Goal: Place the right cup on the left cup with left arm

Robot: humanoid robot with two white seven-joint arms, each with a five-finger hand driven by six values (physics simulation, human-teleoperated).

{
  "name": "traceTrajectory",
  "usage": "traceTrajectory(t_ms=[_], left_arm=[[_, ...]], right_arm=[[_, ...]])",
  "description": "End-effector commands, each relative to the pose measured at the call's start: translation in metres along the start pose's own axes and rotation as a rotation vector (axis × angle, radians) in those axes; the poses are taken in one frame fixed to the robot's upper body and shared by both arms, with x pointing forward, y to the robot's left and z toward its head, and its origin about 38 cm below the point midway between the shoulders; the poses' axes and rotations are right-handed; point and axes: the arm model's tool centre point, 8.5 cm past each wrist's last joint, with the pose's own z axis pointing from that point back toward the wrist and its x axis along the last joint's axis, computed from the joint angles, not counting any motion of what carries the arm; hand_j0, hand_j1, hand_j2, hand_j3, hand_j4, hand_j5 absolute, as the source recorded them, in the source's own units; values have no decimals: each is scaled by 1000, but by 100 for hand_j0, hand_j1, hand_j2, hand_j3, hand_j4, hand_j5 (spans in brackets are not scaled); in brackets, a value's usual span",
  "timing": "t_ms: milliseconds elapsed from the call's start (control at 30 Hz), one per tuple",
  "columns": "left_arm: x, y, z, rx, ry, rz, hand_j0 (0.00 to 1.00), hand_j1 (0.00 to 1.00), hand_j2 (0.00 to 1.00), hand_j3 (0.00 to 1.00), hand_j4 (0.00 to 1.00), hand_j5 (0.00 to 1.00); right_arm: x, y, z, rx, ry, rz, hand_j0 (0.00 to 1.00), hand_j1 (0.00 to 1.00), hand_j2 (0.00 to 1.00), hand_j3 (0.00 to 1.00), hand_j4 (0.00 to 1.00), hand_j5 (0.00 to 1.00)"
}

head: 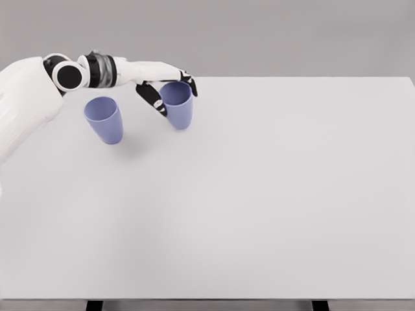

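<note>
**Already at the right cup, hand wrapped round its rim**

Only the head view is on hand. Across the upper left of the frame the left arm (26, 97) reaches from the left edge, its left hand (170, 85) arriving at the right cup (177, 103). Its fingers (189, 83) curl over the far side of the rim while the thumb sits against the near left wall, so the hand seems closed round the cup's top; whether the grip is fully firm cannot be told from here. This cup stands upright on the white table (259, 194), mouth up, apparently not lifted.

Just to its left, apart from it and below the forearm, stands the left cup (104, 119), also upright and open-mouthed, which suits it to receive the other. Holding near the rim leaves the narrow base free to drop into that mouth. By my judgement the step in hand is the grasp, with lifting and carrying leftward yet to come. No right arm shows in the frame.
</note>
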Motion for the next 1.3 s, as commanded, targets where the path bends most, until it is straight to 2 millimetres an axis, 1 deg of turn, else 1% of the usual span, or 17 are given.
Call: traceTrajectory(t_ms=[0, 100, 167, 267, 333, 467, 500, 533, 567, 600, 633, 700, 767, 800, 1000, 1267], left_arm=[[1, 8, 13, 31, -13, -3, 55, 55, 55, 55, 55, 55], [3, 18, 30, 61, -36, -7, 55, 55, 55, 55, 55, 55], [6, 25, 48, 86, -57, -9, 54, 54, 54, 54, 54, 54], [7, 37, 83, 125, -69, -18, 54, 54, 54, 54, 54, 54], [8, 42, 99, 137, -68, -28, 54, 54, 54, 54, 54, 54], [6, 53, 150, 172, -38, -55, 54, 54, 54, 54, 54, 54], [6, 55, 158, 180, -32, -59, 54, 54, 54, 54, 54, 54], [2, 55, 169, 186, -11, -56, 54, 54, 54, 54, 54, 54], [2, 57, 174, 190, -4, -62, 54, 54, 54, 54, 54, 54], [1, 60, 189, 194, 15, -76, 55, 55, 55, 55, 55, 55], [2, 61, 197, 192, 22, -85, 55, 55, 55, 55, 55, 55], [3, 58, 202, 179, 28, -89, 55, 55, 55, 55, 55, 55], [1, 54, 214, 172, 47, -92, 55, 55, 55, 55, 55, 55], [-2, 48, 216, 154, 58, -85, 55, 55, 55, 55, 55, 55], [-10, 34, 216, 119, 79, -63, 55, 55, 55, 55, 55, 55], [-17, 31, 217, 121, 94, -48, 56, 56, 56, 56, 56, 56]], right_arm=[[0, 0, 0, 0, 1, 0, 100, 100, 100, 100, 100, 100], [0, 0, 0, 0, 1, 0, 100, 100, 100, 100, 100, 100], [0, 0, 0, 0, -1, 2, 100, 100, 100, 100, 100, 100], [0, 0, 0, 0, -1, 0, 100, 100, 100, 100, 100, 100], [0, 0, 0, 0, -1, 0, 100, 100, 100, 100, 100, 100], [0, 0, 0, 0, 1, 0, 100, 100, 100, 100, 100, 100], [0, 0, 0, 0, -1, 0, 100, 100, 100, 100, 100, 100], [0, 0, 0, 0, 1, 0, 100, 100, 100, 100, 100, 100], [0, 0, 0, 0, 1, 0, 100, 100, 100, 100, 100, 100], [0, 0, 0, 0, -1, 0, 100, 100, 100, 100, 100, 100], [0, 0, 0, 0, -1, 0, 100, 100, 100, 100, 100, 100], [0, 0, 0, 0, 1, 1, 100, 100, 100, 100, 100, 100], [0, 0, 0, 0, 1, 0, 100, 100, 100, 100, 100, 100], [0, 0, 0, 0, 1, 1, 100, 100, 100, 100, 100, 100], [0, 0, 0, 0, 1, 0, 100, 100, 100, 100, 100, 100], [0, 0, 0, 0, -1, 2, 100, 100, 100, 100, 100, 100]])
